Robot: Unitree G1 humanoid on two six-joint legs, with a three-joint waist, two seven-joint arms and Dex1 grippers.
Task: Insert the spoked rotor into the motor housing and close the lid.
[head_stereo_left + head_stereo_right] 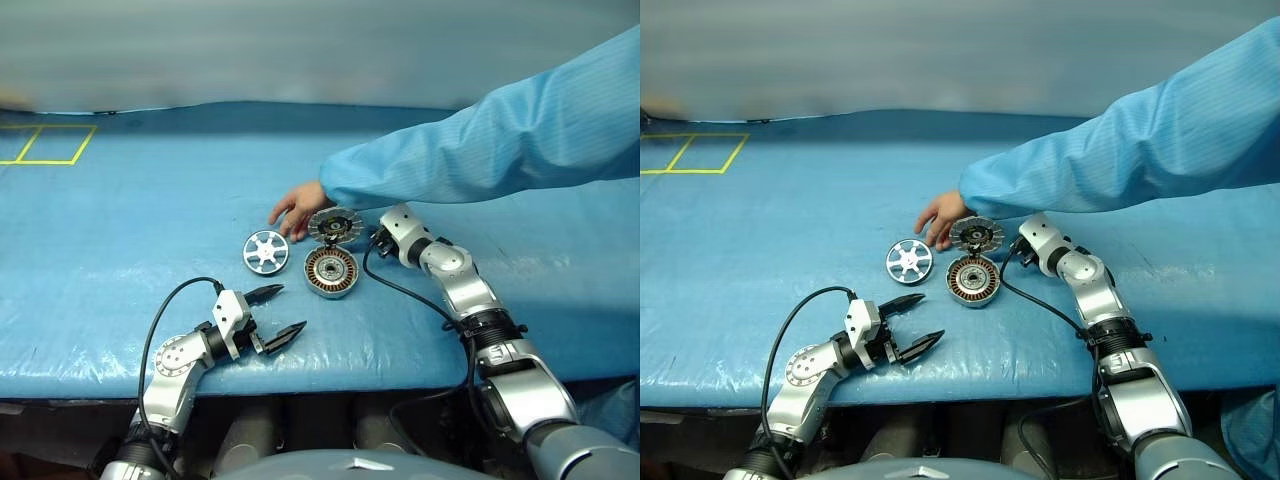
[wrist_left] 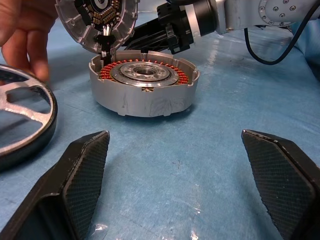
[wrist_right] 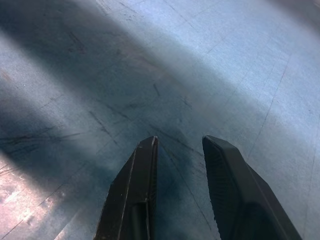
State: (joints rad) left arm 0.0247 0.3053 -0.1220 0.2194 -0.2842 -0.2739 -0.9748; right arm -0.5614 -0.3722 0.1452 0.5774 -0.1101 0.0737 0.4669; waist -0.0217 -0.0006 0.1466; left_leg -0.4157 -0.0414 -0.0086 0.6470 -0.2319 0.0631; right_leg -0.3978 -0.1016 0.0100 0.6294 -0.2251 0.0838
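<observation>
The left gripper (image 1: pixel 276 314) is hovering low over the near edge of the blue table (image 1: pixel 120 250), its jaws standing wide apart and gripping nothing; ahead of it and a little to its left the rotor (image 1: pixel 266 251) is lying flat on the table, free of everything. It looks like solid metal, so I judge it stiff, fairly heavy for its size and slick on the rim (the spokes and hub should give a surer bite than the outer edge); pinching one spoke or spanning the rim both seem workable. Just right of the rotor the housing (image 1: pixel 331 272) is sitting open with its copper windings showing; those wires look easily scraped. The lid (image 1: pixel 335 225) is standing tilted up behind it on its hinge, and a person's hand (image 1: pixel 298 208) is touching its left edge. Right of that, the right gripper (image 3: pixel 177 142) is resting near the lid with jaws partly apart, holding nothing.
</observation>
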